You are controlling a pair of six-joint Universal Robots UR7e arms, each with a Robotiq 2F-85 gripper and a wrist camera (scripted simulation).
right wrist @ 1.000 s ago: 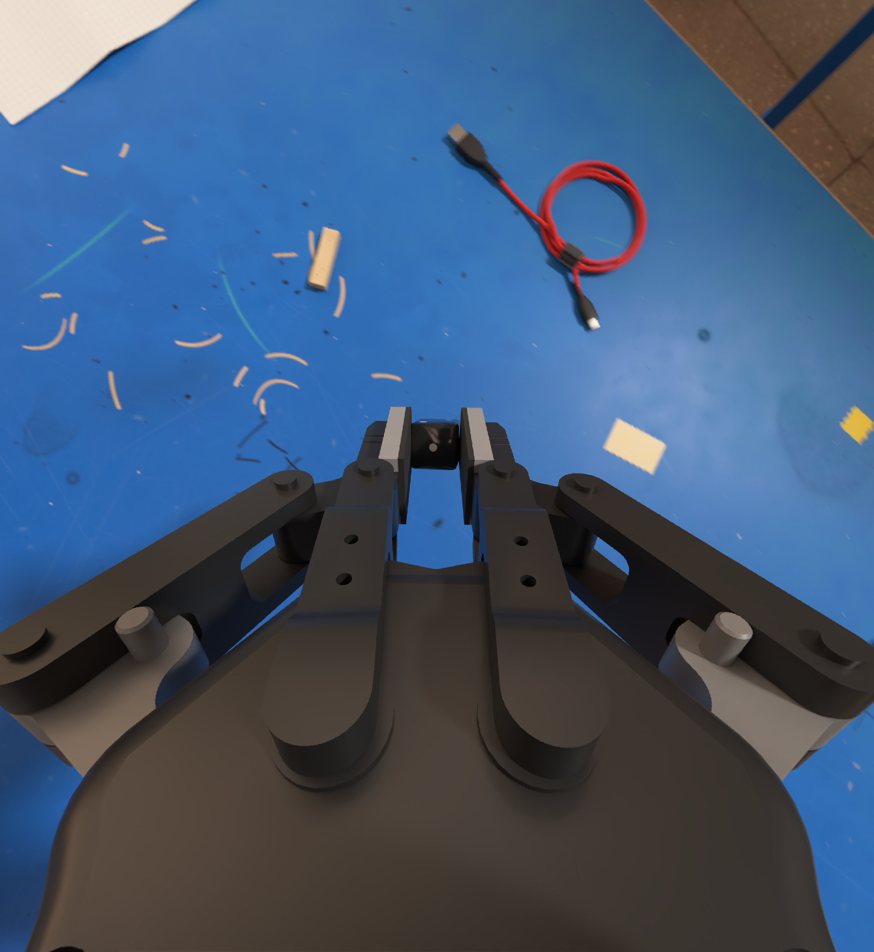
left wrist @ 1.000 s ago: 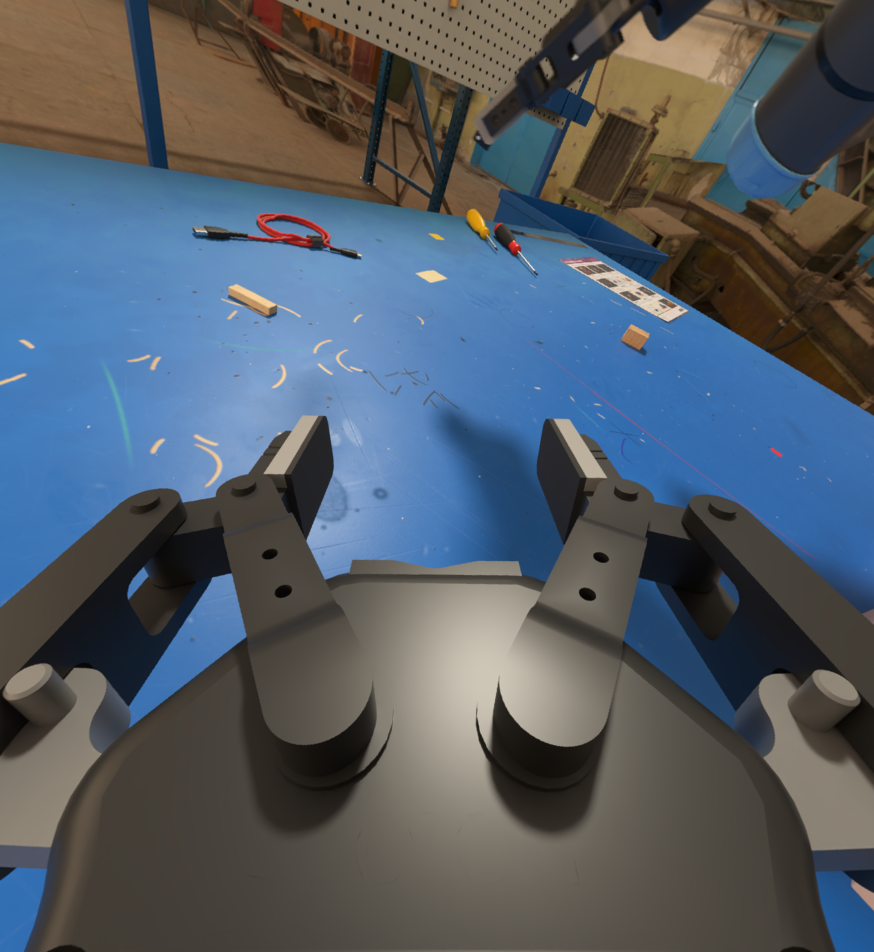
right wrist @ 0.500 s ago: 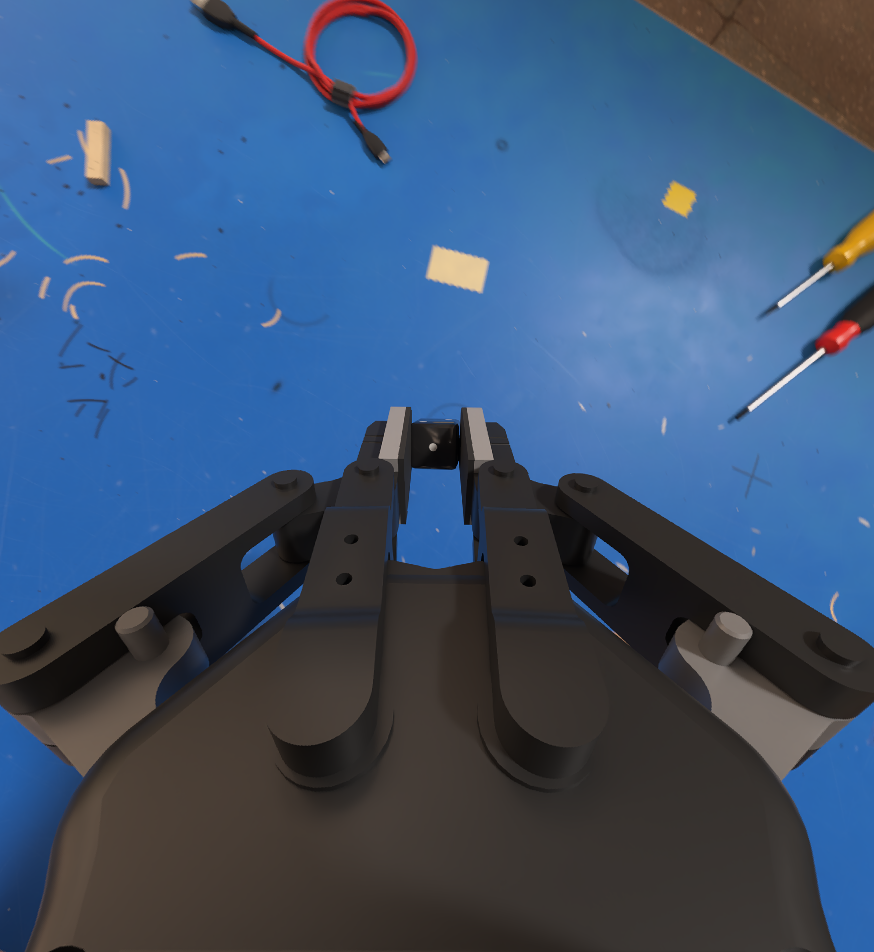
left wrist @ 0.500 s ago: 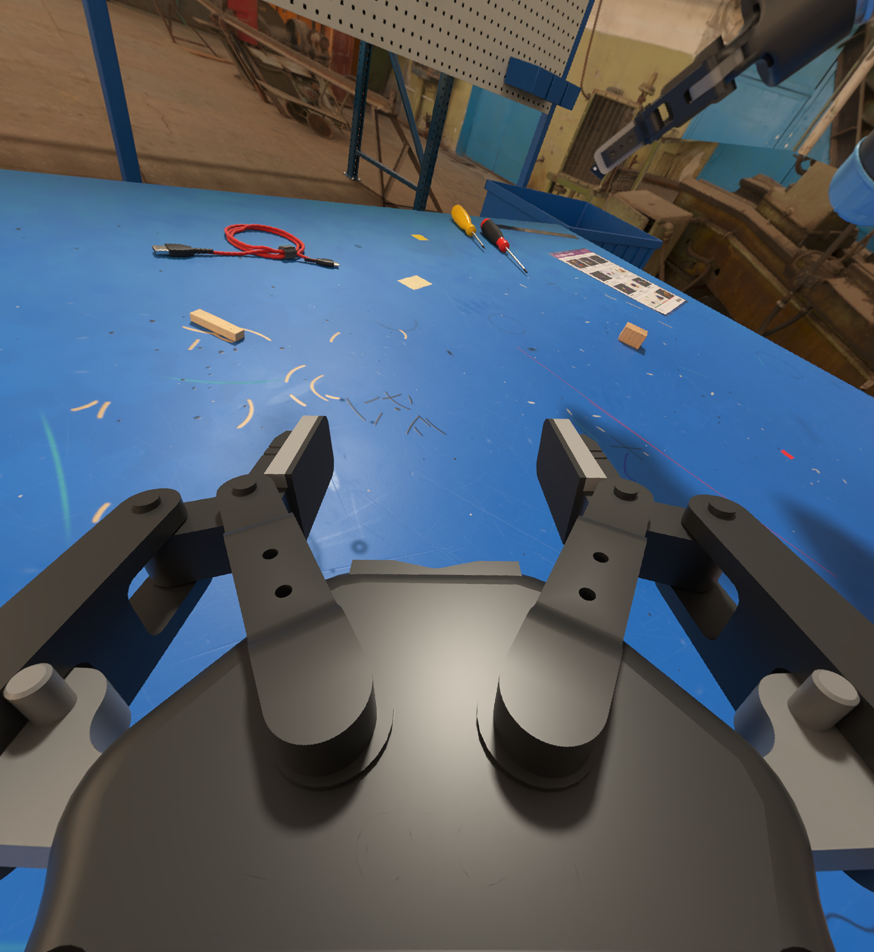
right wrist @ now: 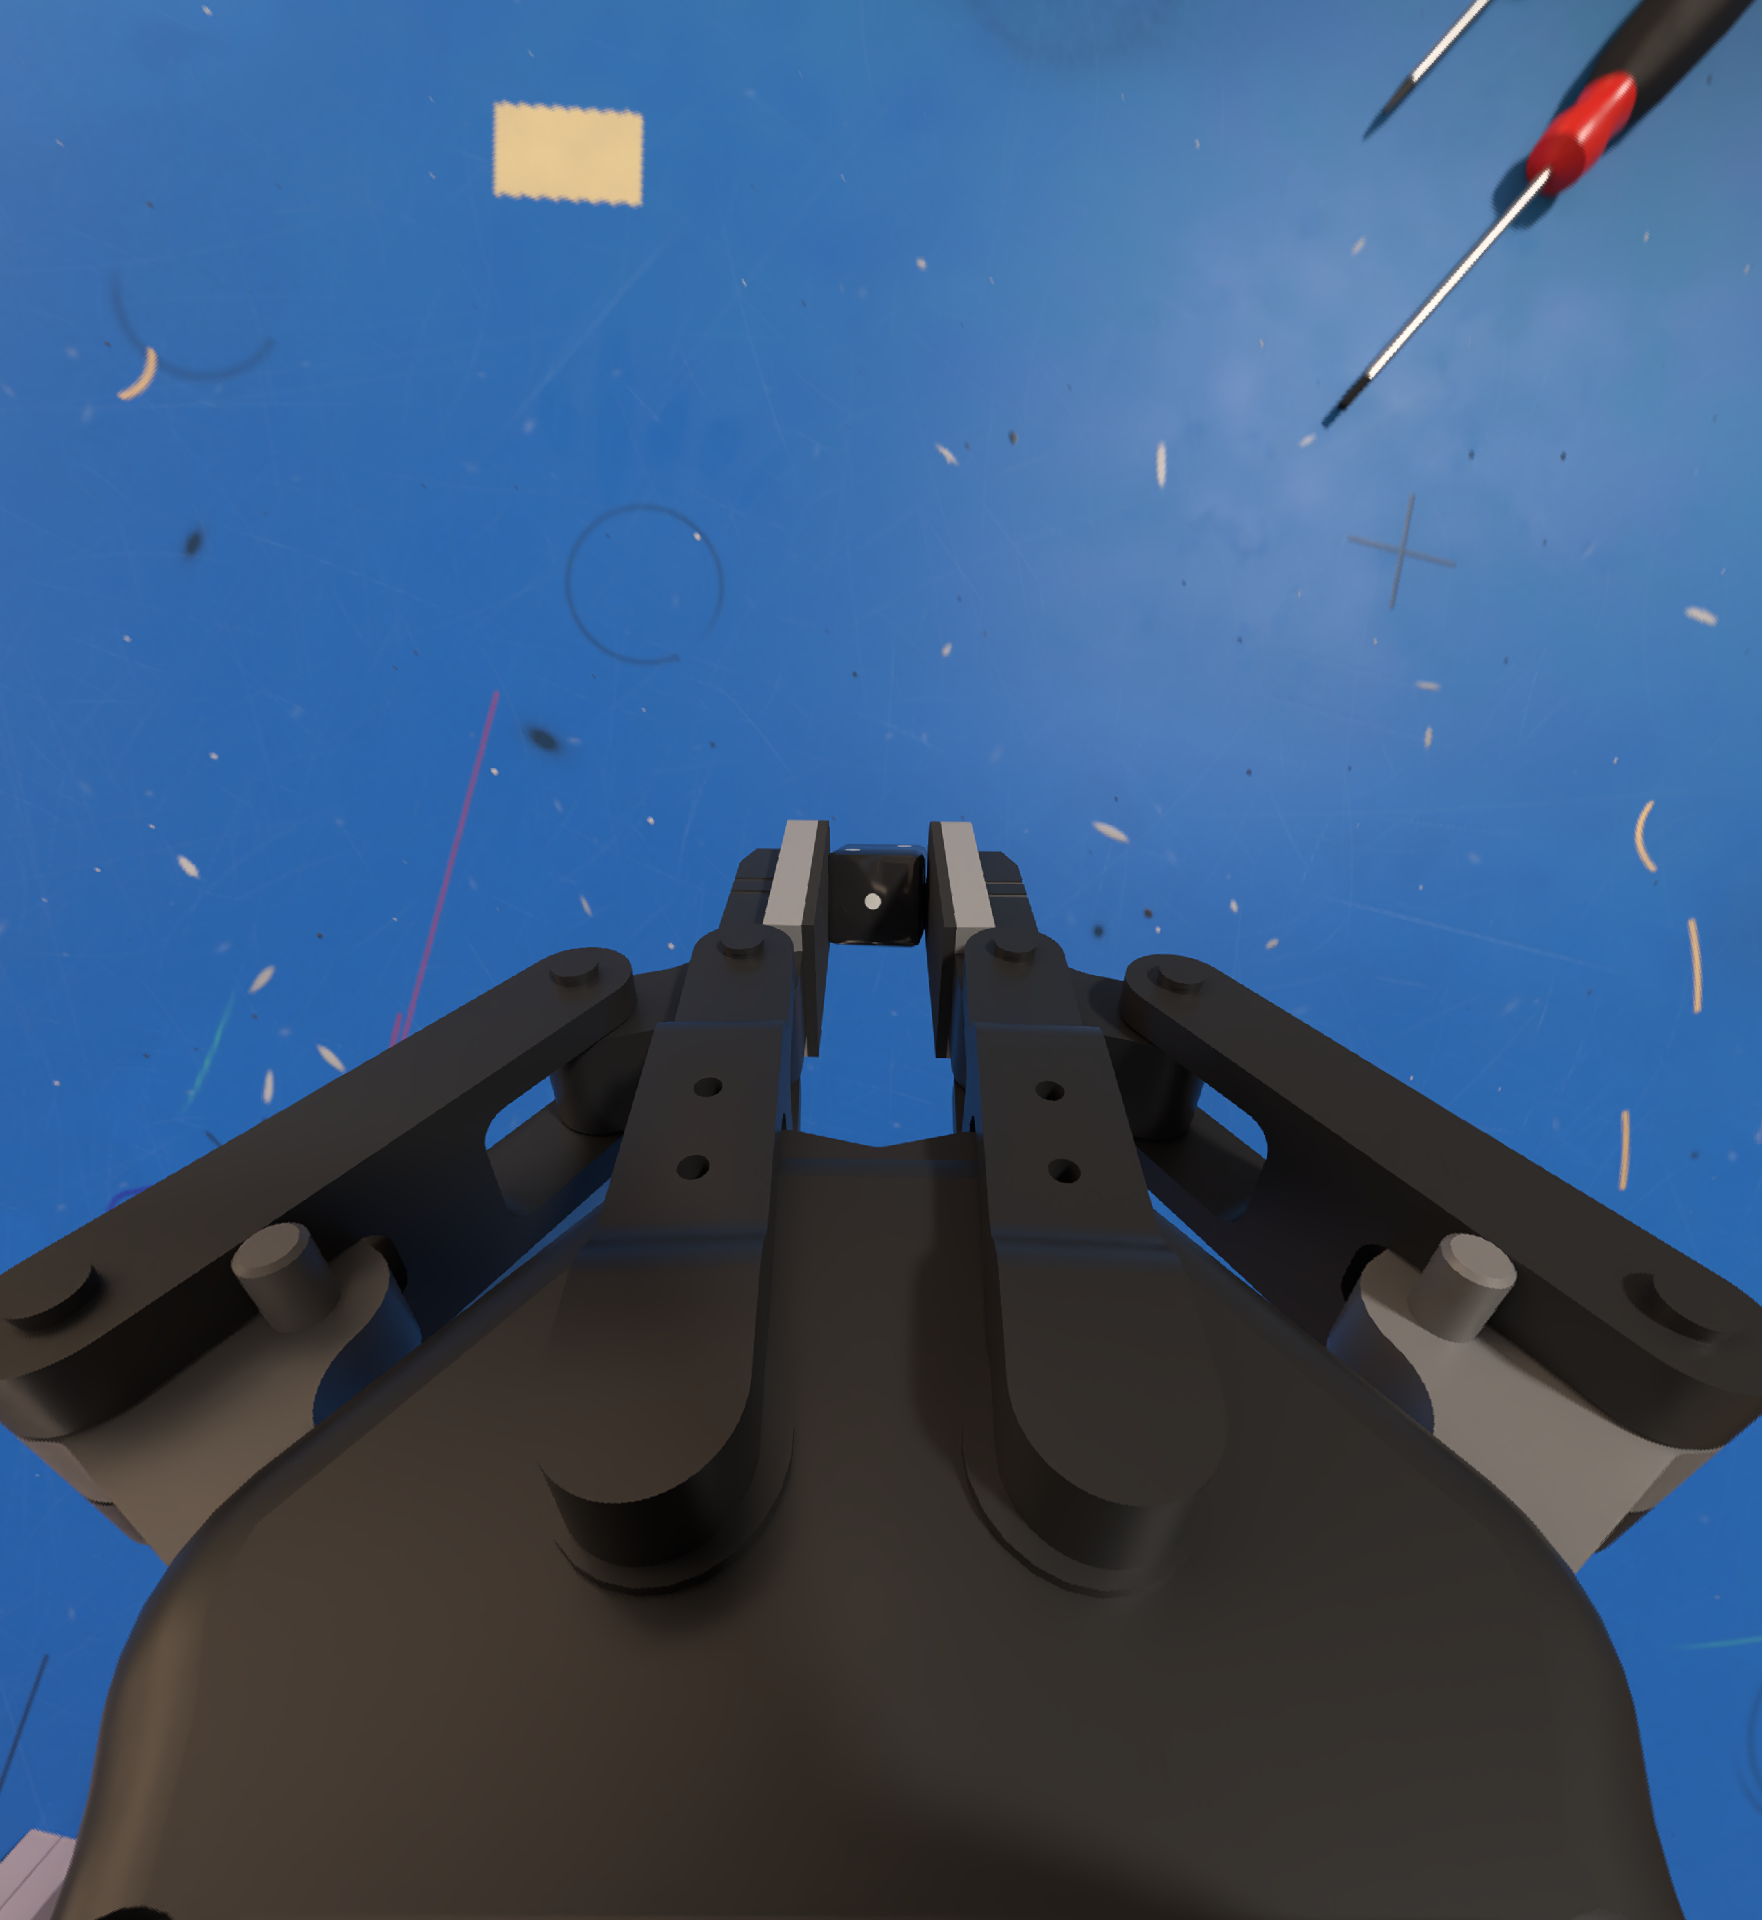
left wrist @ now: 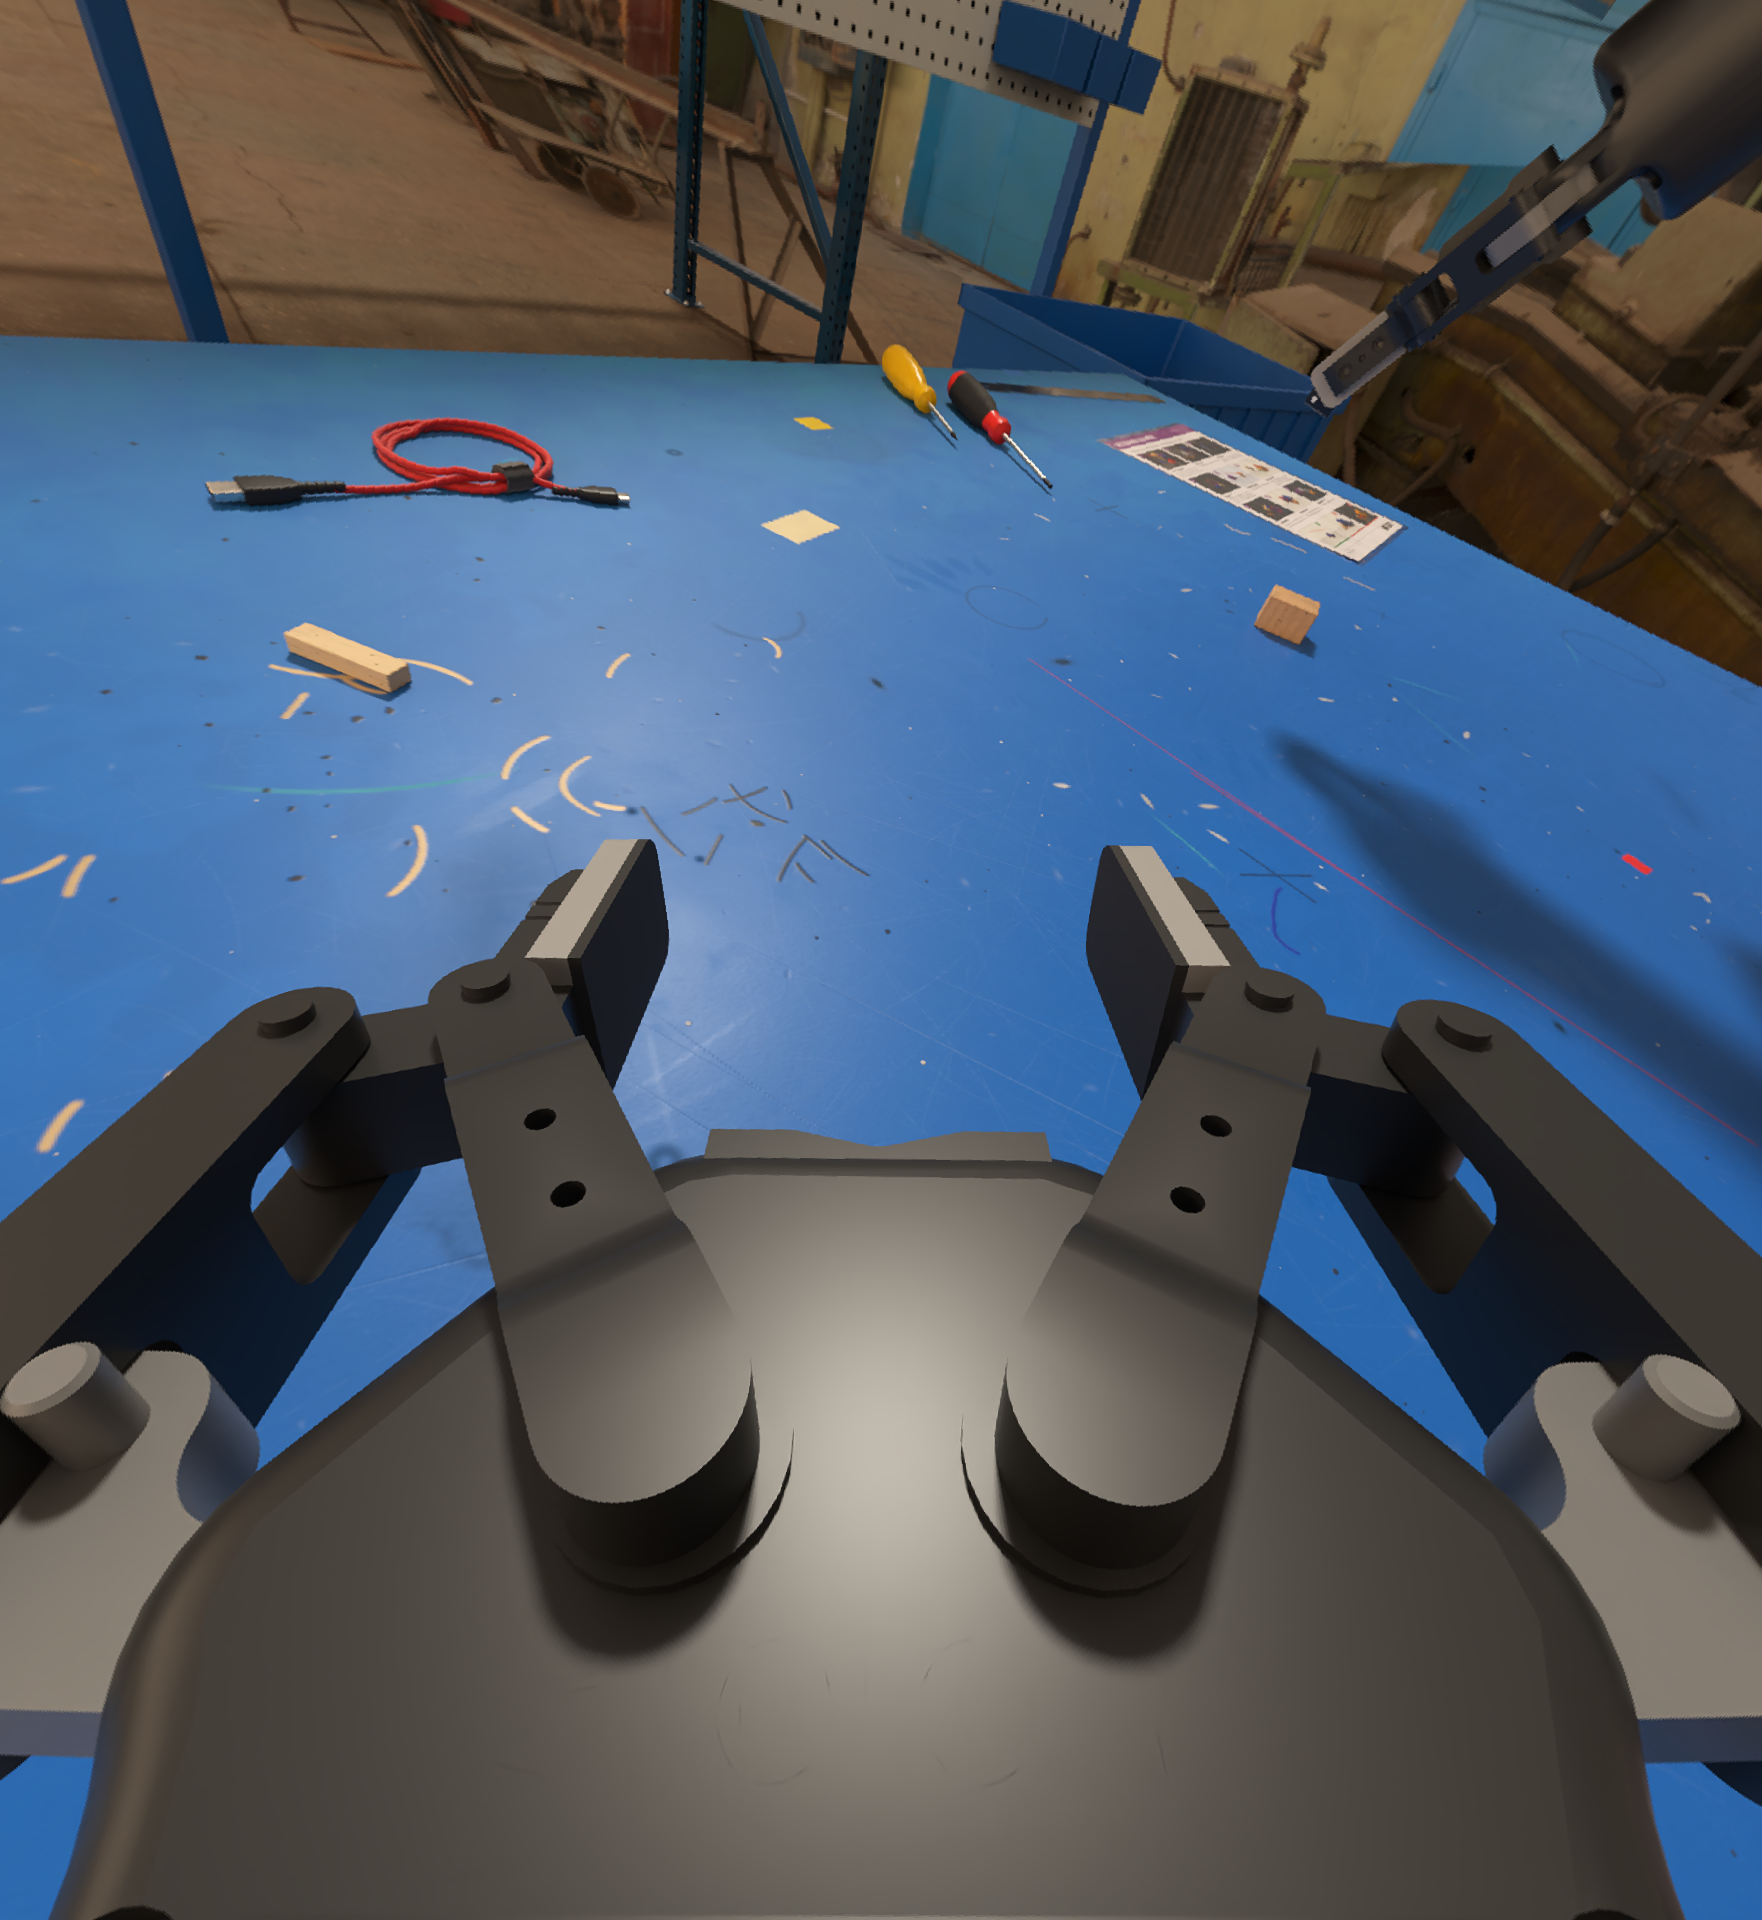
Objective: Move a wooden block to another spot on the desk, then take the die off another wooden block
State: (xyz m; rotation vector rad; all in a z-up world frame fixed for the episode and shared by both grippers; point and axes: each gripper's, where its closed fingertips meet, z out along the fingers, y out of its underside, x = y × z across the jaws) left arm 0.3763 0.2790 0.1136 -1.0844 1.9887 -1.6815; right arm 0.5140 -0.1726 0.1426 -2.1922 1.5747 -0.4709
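My right gripper (right wrist: 877, 883) is shut on a small black die (right wrist: 875, 896) with white pips and holds it above the blue desk (right wrist: 856, 520). My left gripper (left wrist: 877, 914) is open and empty, low over the desk (left wrist: 856, 707). In the left wrist view a small wooden cube (left wrist: 1286, 613) sits at the far right of the desk, and a long pale wooden block (left wrist: 347, 657) lies at the left. The right arm's gripper (left wrist: 1376, 348) shows high at the upper right, well above the desk.
A red coiled cable (left wrist: 451, 478) lies at the far left. Two screwdrivers, yellow (left wrist: 913, 382) and red-black (left wrist: 991, 421) (right wrist: 1542, 177), lie at the far edge. A printed sheet (left wrist: 1256, 488) lies at the far right. A tan paper scrap (left wrist: 800, 526) (right wrist: 567, 154) and wood shavings are scattered.
My right gripper has carried the die to the right across the desk, past the cable toward the screwdrivers, and lower. The left wrist view has moved forward and turned slightly; its jaws stay open.
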